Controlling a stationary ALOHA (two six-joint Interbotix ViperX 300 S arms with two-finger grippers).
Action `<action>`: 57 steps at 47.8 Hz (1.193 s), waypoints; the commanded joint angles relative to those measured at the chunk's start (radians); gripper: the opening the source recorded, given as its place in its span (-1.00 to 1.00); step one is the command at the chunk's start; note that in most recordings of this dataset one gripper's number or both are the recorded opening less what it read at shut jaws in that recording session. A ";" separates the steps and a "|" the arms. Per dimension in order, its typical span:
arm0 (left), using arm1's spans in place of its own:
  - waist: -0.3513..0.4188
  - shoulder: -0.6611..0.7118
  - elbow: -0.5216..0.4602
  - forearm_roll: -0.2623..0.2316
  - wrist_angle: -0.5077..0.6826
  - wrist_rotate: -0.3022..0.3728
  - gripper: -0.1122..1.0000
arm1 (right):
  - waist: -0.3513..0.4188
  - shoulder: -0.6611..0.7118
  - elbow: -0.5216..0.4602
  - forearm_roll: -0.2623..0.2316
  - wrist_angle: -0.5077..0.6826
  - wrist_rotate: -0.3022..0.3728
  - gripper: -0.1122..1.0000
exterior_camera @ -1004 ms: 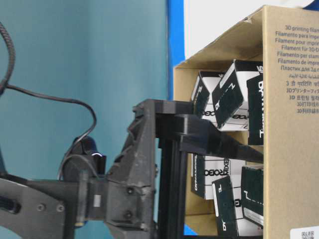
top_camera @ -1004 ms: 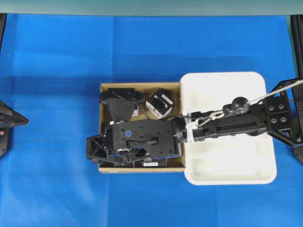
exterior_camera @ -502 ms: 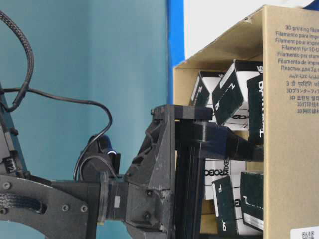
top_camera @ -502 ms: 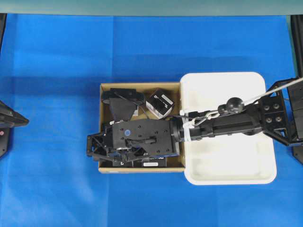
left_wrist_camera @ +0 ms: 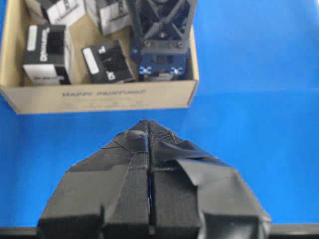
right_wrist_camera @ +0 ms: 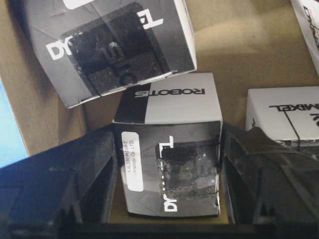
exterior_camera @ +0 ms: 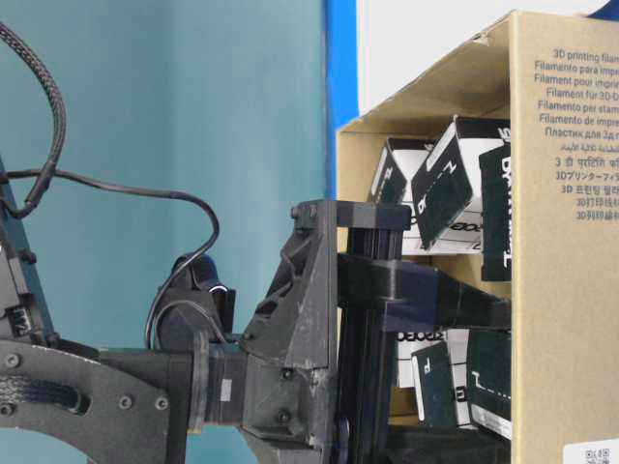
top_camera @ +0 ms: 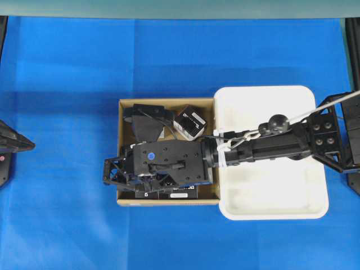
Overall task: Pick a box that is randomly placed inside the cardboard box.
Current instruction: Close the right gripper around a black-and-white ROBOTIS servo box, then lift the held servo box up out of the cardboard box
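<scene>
The blue tabletop [top_camera: 67, 84] carries two containers side by side: a white plastic tray [top_camera: 315, 211] on the right and the brown cardboard box [top_camera: 125, 199], which touches the tray's left edge. The right arm [top_camera: 270, 149] reaches across the tray and down into the cardboard box, where it hides most of the contents in the overhead view. Only one loose black box [top_camera: 189, 122] shows clearly there, near the far wall.

The right wrist view shows what the overhead view hides. The box [right_wrist_camera: 169, 172] stands on the carton floor between the two fingers [right_wrist_camera: 60, 174] of the right gripper [right_wrist_camera: 167, 189]. It is a black cube with a white upper face printed "ROBOTIS", a white label strip on its left side and white letters up the middle. The fingers stand close at both sides of it; I cannot tell if they already press it. Another tilted black box [right_wrist_camera: 112, 47] leans just behind it.

The left gripper [left_wrist_camera: 149, 196] hangs over bare tabletop, apart from the carton, with its taped fingers closed together.
</scene>
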 commanded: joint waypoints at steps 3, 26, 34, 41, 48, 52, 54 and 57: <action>-0.002 0.006 -0.009 0.002 -0.005 0.000 -0.93 | -0.005 -0.009 -0.014 -0.002 0.000 -0.005 0.34; 0.000 0.005 -0.008 0.002 -0.005 -0.002 -0.93 | -0.034 -0.181 -0.170 -0.084 0.262 -0.074 0.34; -0.002 0.005 -0.009 0.002 -0.005 -0.002 -0.93 | -0.049 -0.219 -0.241 -0.120 0.410 -0.130 0.34; -0.002 -0.003 -0.011 0.002 -0.005 -0.006 -0.93 | -0.067 -0.229 -0.281 -0.143 0.534 -0.199 0.34; -0.002 -0.012 -0.017 0.002 -0.005 -0.009 -0.93 | -0.091 -0.230 -0.307 -0.144 0.597 -0.258 0.34; -0.002 -0.028 -0.021 0.002 -0.005 -0.011 -0.93 | -0.101 -0.230 -0.331 -0.150 0.606 -0.284 0.34; -0.002 -0.034 -0.021 0.002 -0.005 -0.009 -0.93 | -0.104 -0.232 -0.342 -0.152 0.612 -0.293 0.34; -0.002 -0.041 -0.018 0.002 -0.005 -0.006 -0.93 | -0.107 -0.232 -0.353 -0.155 0.632 -0.308 0.34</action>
